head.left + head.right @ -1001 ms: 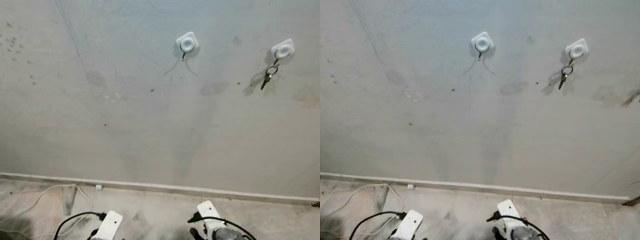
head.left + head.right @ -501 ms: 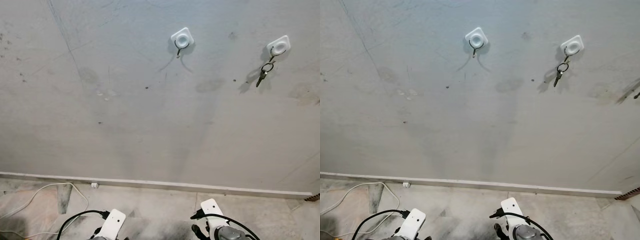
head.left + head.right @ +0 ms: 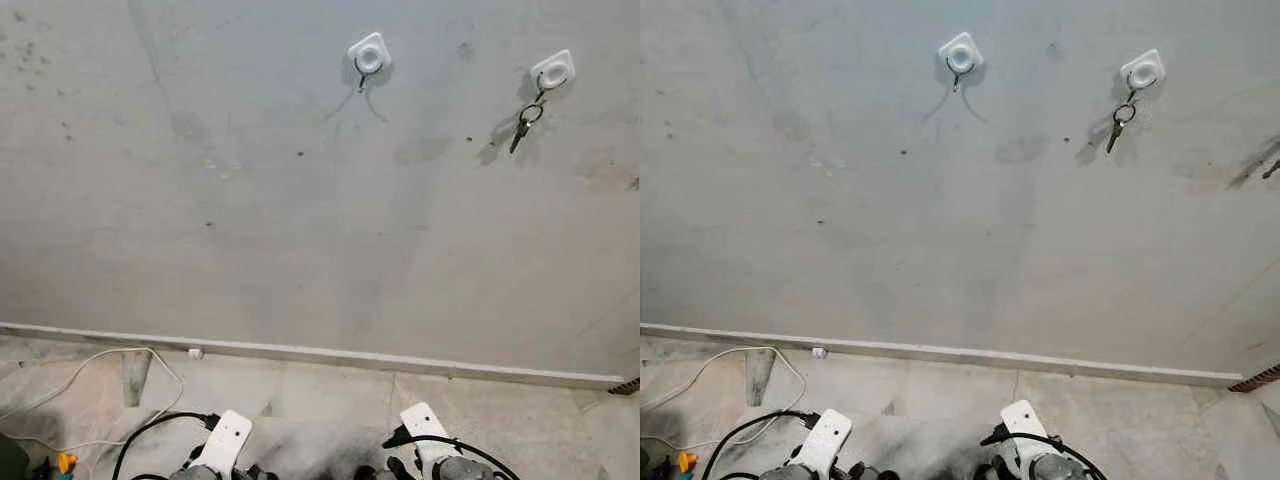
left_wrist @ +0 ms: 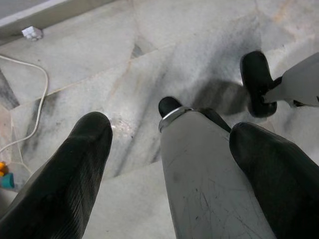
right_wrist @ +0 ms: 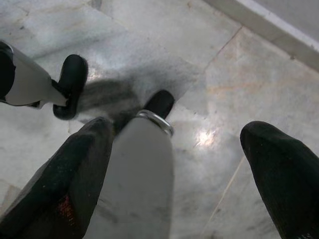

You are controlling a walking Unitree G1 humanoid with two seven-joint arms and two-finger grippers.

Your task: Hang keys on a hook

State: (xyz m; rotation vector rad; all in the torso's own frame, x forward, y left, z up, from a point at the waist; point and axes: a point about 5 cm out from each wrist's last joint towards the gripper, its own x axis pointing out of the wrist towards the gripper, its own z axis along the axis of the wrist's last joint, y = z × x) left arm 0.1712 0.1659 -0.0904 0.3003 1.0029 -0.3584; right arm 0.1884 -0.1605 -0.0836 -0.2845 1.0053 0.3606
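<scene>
Already the keys [image 3: 521,122] hang on the hook [image 3: 552,70] near the wall's [image 3: 300,220] upper right (both grippers spread, empty); adhesive could peel.

Two white, rounded wrist housings are being shown at the bottom of the eye views, the left wrist housing [image 3: 225,440] and the right wrist housing [image 3: 424,424], each marked with a small dark dot and fed by a black cable [image 3: 150,438]. Thick black fingers [image 4: 75,174] with a finely ribbed surface are being seen in the wrist views, alongside a silver leg [image 4: 209,174] ending in a black foot [image 4: 169,105].
</scene>
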